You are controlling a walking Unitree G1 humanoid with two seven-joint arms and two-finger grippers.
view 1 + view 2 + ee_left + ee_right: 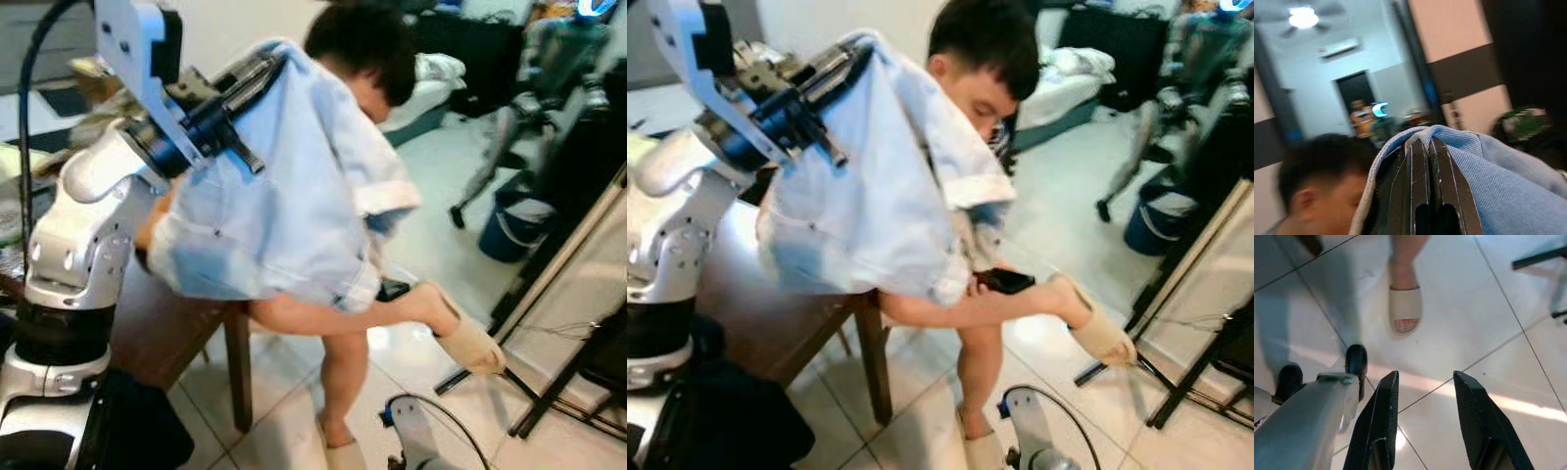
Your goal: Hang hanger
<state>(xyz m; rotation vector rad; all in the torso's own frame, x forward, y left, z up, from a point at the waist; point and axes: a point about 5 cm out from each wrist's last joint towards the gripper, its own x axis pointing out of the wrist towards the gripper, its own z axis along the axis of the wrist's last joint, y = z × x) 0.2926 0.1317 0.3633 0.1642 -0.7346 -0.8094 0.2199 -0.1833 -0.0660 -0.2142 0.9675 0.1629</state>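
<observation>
A pair of light blue denim shorts [284,196] hangs from my left gripper [257,70], which is raised high in front of me. In the left wrist view the two black fingers [1442,171] are pressed together and the shorts' waistband [1498,166] wraps over their tips. The cloth hides any hanger. My right gripper [1425,374] hangs low over the white floor tiles, open, with nothing between its fingers.
A person [362,44] leans right behind the shorts with one leg lifted, a beige sandal [1405,308] on the standing foot. A brown wooden table [167,333] is to my left. Black rack legs [558,382] and a blue bin [509,230] stand at the right.
</observation>
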